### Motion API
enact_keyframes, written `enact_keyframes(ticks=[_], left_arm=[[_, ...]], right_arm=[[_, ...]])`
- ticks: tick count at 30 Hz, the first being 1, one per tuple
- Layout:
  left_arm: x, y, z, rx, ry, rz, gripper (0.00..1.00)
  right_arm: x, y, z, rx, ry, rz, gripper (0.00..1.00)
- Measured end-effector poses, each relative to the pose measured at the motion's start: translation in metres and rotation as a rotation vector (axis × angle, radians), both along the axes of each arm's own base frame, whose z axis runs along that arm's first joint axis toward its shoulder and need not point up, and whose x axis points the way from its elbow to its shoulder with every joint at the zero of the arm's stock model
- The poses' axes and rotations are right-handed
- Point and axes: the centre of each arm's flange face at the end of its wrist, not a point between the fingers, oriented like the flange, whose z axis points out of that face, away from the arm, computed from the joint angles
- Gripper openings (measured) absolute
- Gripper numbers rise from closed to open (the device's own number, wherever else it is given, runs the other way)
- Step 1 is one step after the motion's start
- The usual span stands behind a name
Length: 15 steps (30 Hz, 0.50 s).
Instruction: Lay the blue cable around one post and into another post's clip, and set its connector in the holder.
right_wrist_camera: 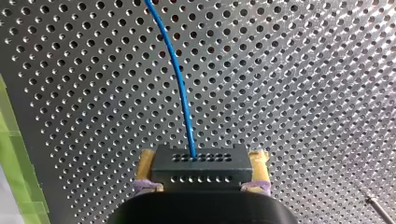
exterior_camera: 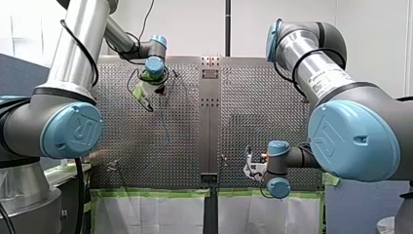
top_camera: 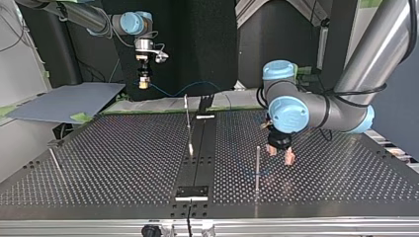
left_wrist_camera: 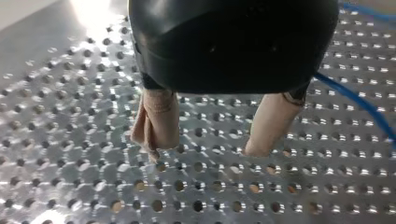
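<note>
The blue cable (right_wrist_camera: 178,70) runs out of a black connector (right_wrist_camera: 201,169), and my right gripper (right_wrist_camera: 201,158) is shut on that connector with its yellow pads. In the top view my right gripper (top_camera: 144,83) hangs high at the far left, and the cable (top_camera: 170,93) sags from it toward the middle. My left gripper (top_camera: 280,155) hovers low over the table with its beige fingers (left_wrist_camera: 159,123) open and nothing between them. The cable (left_wrist_camera: 362,103) passes beside it. A thin post (top_camera: 257,167) stands just beside my left gripper; another post (top_camera: 188,118) rises near the centre strip.
A third thin post (top_camera: 54,160) leans near the top view's left edge. A small black bracket (top_camera: 191,192) sits on the dark centre strip at the near edge, another (top_camera: 205,117) at the far end. A grey sheet (top_camera: 64,101) lies off the table's far left.
</note>
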Motion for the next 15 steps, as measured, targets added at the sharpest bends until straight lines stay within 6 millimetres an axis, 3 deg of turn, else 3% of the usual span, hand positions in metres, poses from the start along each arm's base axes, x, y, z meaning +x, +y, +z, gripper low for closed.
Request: enact_keyframes(ticks=[15], left_arm=[[-0.0039,-0.0003,-0.0023,-0.017,0.026,0.006,1.0]], right_arm=[[-0.0001,-0.0001,0.0001,-0.001,0.0,0.0,0.12]])
